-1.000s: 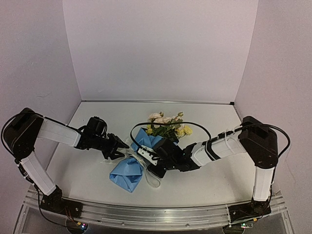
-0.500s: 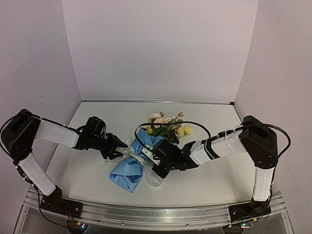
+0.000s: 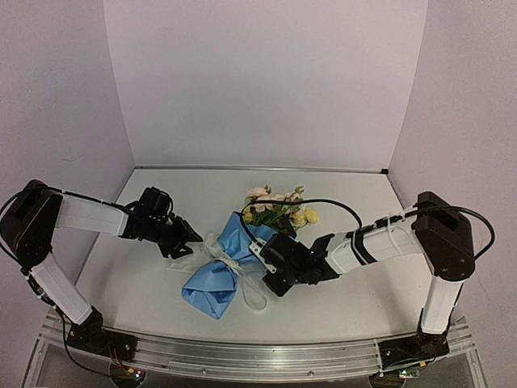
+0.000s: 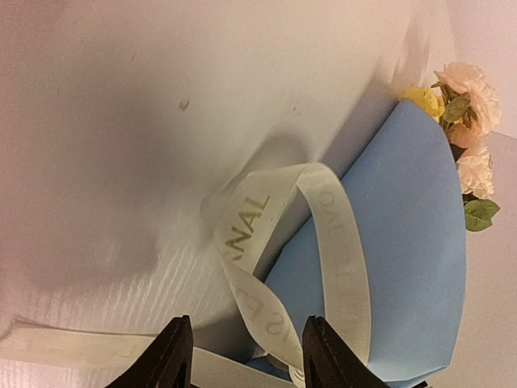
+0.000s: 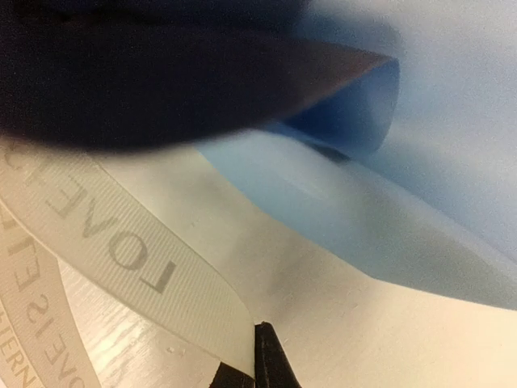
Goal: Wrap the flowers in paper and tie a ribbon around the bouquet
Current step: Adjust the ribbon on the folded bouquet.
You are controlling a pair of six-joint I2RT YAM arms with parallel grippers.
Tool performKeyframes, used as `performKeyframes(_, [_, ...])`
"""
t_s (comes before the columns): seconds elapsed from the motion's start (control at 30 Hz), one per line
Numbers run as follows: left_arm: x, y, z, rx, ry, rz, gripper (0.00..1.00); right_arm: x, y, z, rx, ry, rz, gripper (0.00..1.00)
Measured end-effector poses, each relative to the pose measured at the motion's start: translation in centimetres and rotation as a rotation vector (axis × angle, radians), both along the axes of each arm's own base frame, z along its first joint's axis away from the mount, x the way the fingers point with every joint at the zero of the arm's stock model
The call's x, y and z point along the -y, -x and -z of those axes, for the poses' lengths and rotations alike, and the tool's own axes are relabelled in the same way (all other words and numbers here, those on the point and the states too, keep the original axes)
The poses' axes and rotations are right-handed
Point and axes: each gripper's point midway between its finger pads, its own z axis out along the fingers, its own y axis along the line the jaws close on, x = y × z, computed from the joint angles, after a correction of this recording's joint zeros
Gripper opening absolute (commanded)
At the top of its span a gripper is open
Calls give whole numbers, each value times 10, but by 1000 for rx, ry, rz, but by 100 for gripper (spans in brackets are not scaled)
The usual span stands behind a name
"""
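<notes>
The bouquet lies on the table, its light blue paper (image 3: 218, 283) pinched at the waist, with the yellow and pink-cream flowers (image 3: 279, 206) fanning toward the back. The cream ribbon (image 3: 229, 263) circles the waist, and its loose loops trail beside the paper. My left gripper (image 3: 184, 242) stands open just left of the bouquet. In the left wrist view a lettered ribbon (image 4: 266, 315) strand runs between its fingers (image 4: 174, 360) without being clamped. My right gripper (image 3: 266, 268) sits at the bouquet's right side, shut on a ribbon (image 5: 121, 242) end. The blue paper (image 5: 452, 162) fills its view behind.
The white table (image 3: 339, 307) is bounded by pale walls at the back and sides. Both arms reach inward from the near rail (image 3: 258, 356). A black cable (image 3: 323, 206) arches over the flowers from the right arm.
My right gripper has closed on the ribbon and drawn a little to the right. The left gripper has shifted slightly left, away from the bouquet, still open.
</notes>
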Motion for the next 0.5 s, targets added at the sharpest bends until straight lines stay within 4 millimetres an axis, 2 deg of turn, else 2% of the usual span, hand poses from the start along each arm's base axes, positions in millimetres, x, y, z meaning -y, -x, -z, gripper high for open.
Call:
performKeyframes(0.1, [-5, -10, -10, 64, -38, 43, 48, 5, 2, 2, -5, 14, 9, 0])
performKeyframes(0.23, [-4, -13, -15, 91, -36, 105, 47, 13, 3, 3, -8, 36, 24, 0])
performKeyframes(0.5, [11, -13, -9, 74, 3, 216, 48, 33, 7, 2, -5, 69, 63, 0])
